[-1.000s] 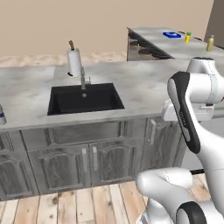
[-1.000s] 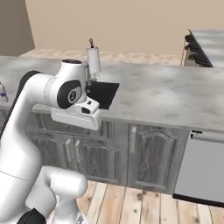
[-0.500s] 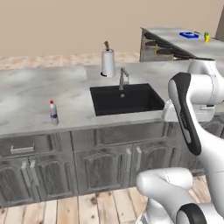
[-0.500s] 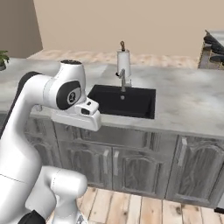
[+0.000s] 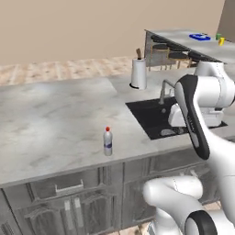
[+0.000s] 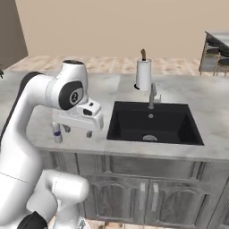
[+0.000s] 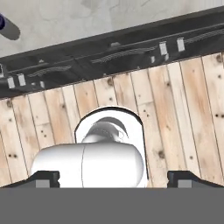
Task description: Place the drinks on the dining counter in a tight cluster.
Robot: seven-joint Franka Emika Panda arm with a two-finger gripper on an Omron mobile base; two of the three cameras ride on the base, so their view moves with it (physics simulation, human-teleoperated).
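A slim silver-grey drink with a red cap (image 5: 108, 142) stands upright near the front edge of the grey marbled worktop (image 5: 50, 124), left of the sink. It also appears as the bottle (image 6: 57, 133) just left of my hand, and lying across the top left corner as the bottle (image 7: 8, 27). A small yellow drink (image 5: 221, 41) stands on the far dining counter (image 5: 183, 36), top right. My gripper (image 6: 78, 131) points down over the worktop's front edge, right of the bottle. It is open, and the gripper (image 7: 113, 179) holds nothing.
A black sink (image 6: 152, 121) with a faucet (image 6: 152, 95) lies right of the hand, with a paper towel roll (image 6: 143, 74) behind it. A blue dish (image 5: 199, 36) and a green item (image 5: 218, 36) sit by the yellow drink. Cabinet fronts (image 7: 109, 52) and plank floor lie below.
The base has driven left along the worktop, so the sink and towel roll have slid right in both base views. The silver-grey bottle has come closer. The gripper stays open.
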